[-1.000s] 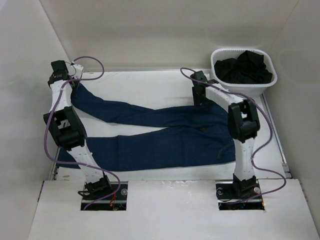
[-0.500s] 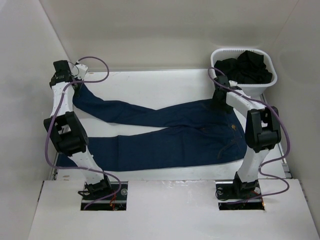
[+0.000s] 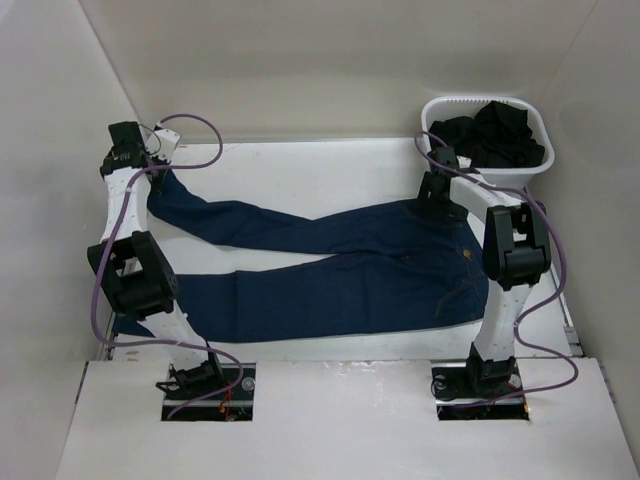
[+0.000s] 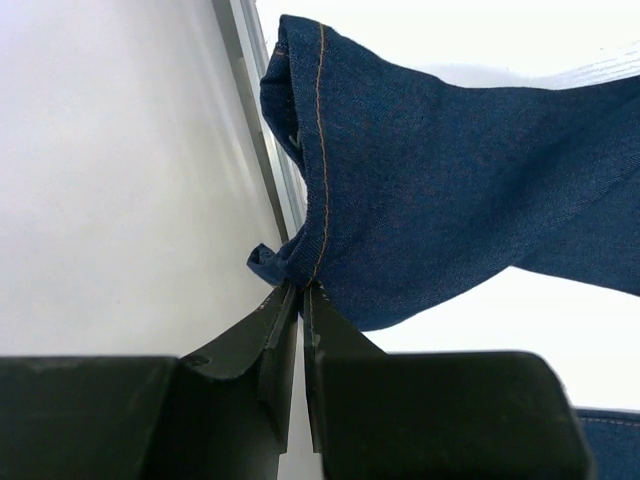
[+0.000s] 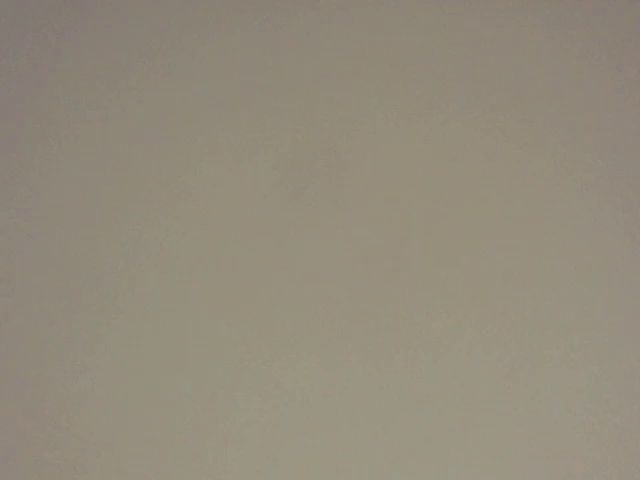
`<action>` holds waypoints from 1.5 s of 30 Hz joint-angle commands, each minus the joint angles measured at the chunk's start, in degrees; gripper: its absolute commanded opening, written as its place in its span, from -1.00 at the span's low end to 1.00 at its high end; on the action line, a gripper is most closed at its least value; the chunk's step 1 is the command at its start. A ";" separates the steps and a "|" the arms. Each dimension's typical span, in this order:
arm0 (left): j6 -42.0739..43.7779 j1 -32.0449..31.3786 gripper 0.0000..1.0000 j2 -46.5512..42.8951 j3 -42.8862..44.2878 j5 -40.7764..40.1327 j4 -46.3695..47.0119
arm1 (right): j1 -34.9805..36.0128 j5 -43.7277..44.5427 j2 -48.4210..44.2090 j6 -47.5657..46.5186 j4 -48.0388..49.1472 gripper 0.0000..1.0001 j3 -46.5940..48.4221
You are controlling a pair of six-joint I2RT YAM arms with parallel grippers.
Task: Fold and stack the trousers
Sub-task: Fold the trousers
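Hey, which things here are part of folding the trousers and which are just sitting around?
Part of the job: trousers; left gripper, shut on a leg hem; right gripper at the waist end, grip unclear.
Just lying about: white basket; dark clothes inside it.

Trousers (image 3: 330, 285) spread flat on desk (image 3: 330, 170) — waist toward right jaws, both legs running toward left jaws. Far leg's hem (image 4: 320, 160) nipped between left jaws at desk's far-left corner; near leg lies in front of them. Right jaws at waist's far edge. Basket (image 3: 505, 183) just behind and right of right jaws — heap of clothes (image 3: 490, 135) in it.
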 commanded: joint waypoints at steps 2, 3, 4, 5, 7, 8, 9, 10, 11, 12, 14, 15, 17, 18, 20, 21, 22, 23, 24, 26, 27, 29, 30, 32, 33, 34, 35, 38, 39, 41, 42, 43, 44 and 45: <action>0.46 0.54 -0.90 -4.98 -0.26 0.52 1.09 | -0.69 -3.82 2.77 -3.65 -8.01 0.83 -0.78; 0.46 0.72 -0.90 -5.07 -0.26 0.52 1.09 | -0.87 -4.79 2.78 -3.83 -8.55 0.69 -1.75; 0.54 0.98 -0.90 -5.15 -0.18 0.52 1.09 | -0.87 -5.15 2.08 -4.09 -8.55 0.42 -3.50; 0.54 1.25 -0.90 -5.24 0.00 0.52 1.17 | -0.61 -5.06 0.59 -4.36 -7.77 0.10 -5.43; 0.54 1.95 -0.90 -5.33 0.17 0.52 1.52 | -0.61 -5.24 -2.13 -4.27 -7.24 -0.39 -8.51; 0.54 2.30 -0.90 -5.33 0.26 0.61 1.79 | -0.61 -5.50 -3.10 -3.92 -7.58 -0.65 -10.01; 0.54 2.83 -0.90 -5.42 0.35 0.87 1.96 | -0.61 -5.59 -3.98 -3.66 -8.28 -0.85 -11.50; 0.54 3.18 -0.89 -5.42 0.35 1.05 2.14 | -0.61 -5.59 -4.86 -3.22 -8.90 -0.95 -13.26; 0.63 3.53 -0.89 -5.42 0.35 1.22 2.31 | -0.61 -5.76 -5.91 -2.69 -9.69 -1.00 -15.01; 0.72 3.71 -0.89 -5.42 0.35 1.31 2.58 | -0.61 -6.03 -7.14 -2.17 -10.39 -1.00 -17.03; 1.16 3.88 -0.89 -5.51 0.00 1.75 3.19 | -0.35 -6.64 -9.60 -1.20 -11.45 -1.00 -20.55; 1.33 3.97 -0.89 -5.51 -0.26 2.10 3.72 | 0.00 -6.30 -10.57 -1.02 -11.63 -1.00 -21.61; 1.25 4.06 -0.89 -5.51 -0.61 2.63 4.60 | 0.44 -5.24 -11.28 -1.81 -10.58 -0.88 -20.84; 1.07 4.06 -0.89 -5.42 -0.62 2.89 4.78 | 0.62 -3.93 -11.55 -2.51 -9.97 -0.82 -19.18; 1.16 3.97 -0.89 -5.24 -0.53 3.16 4.69 | 1.32 -0.95 -11.46 -3.04 -10.13 -0.70 -13.57; 1.33 3.89 -0.89 -5.24 -0.53 3.24 4.60 | 1.76 0.20 -11.03 -3.48 -10.83 -0.63 -10.32; 1.33 3.89 -0.89 -5.24 -0.61 3.24 4.60 | 2.02 1.08 -10.50 -4.35 -11.71 -0.57 -7.15; 1.33 3.89 -0.88 -5.33 -0.62 3.24 4.69 | 2.03 1.87 -9.89 -5.06 -12.59 -0.56 -3.99; 1.33 3.89 -0.88 -5.51 -0.62 3.24 4.69 | 2.03 2.23 -9.53 -5.50 -13.03 -0.55 -2.22; 1.25 4.06 -0.88 -5.77 -0.70 3.24 4.69 | 2.03 2.41 -9.18 -5.68 -13.56 -0.54 1.30; 1.25 4.23 -0.88 -5.95 -0.79 3.24 4.69 | 2.03 2.32 -9.26 -5.50 -13.48 -0.54 1.49; 1.25 4.50 -0.88 -6.12 -1.05 3.24 4.78 | 1.94 2.23 -10.40 -4.98 -12.51 -0.51 0.71; 1.25 4.59 -0.88 -6.21 -1.05 3.24 4.69 | 2.03 2.32 -11.54 -4.54 -11.81 -0.41 -0.34; 1.25 4.76 -0.88 -6.30 -1.14 3.24 4.51 | 2.12 2.50 -14.96 -1.91 -9.18 -0.02 -4.02; 1.25 4.85 -0.88 -6.39 -1.23 3.24 4.43 | 2.12 2.50 -16.98 0.54 -7.52 0.05 -6.48; 1.33 4.85 -0.88 -6.39 -1.23 3.24 4.43 | 1.85 2.06 -19.00 3.52 -5.85 0.11 -9.29; 1.33 4.94 -0.88 -6.39 -1.23 3.24 4.43 | 1.24 1.88 -20.76 6.77 -4.35 0.23 -12.28; 1.33 4.94 -0.88 -6.30 -1.32 3.24 4.60 | -2.70 0.66 -22.97 13.03 -0.66 0.43 -19.32; 1.33 4.94 -0.88 -6.30 -1.32 3.24 4.60 | -4.20 -0.13 -22.54 13.39 0.31 0.47 -20.64; 1.42 5.11 -0.88 -6.30 -1.32 3.24 4.78 | -6.31 -1.45 -21.22 13.05 2.68 0.56 -21.71; 1.42 5.20 -0.88 -6.30 -1.32 3.24 4.78 | -6.93 -1.63 -20.78 12.35 4.61 0.61 -21.97; 1.51 5.38 -0.88 -6.30 -1.32 3.24 4.60 | -7.37 -1.90 -20.52 11.03 7.07 0.66 -22.15; 1.60 5.55 -0.88 -6.39 -1.41 3.24 4.43 | -7.64 -2.25 -20.17 9.11 9.79 0.69 -22.06; 1.77 5.73 -0.88 -6.39 -1.75 3.24 4.34 | -7.73 -3.03 -19.64 6.74 12.25 0.72 -21.63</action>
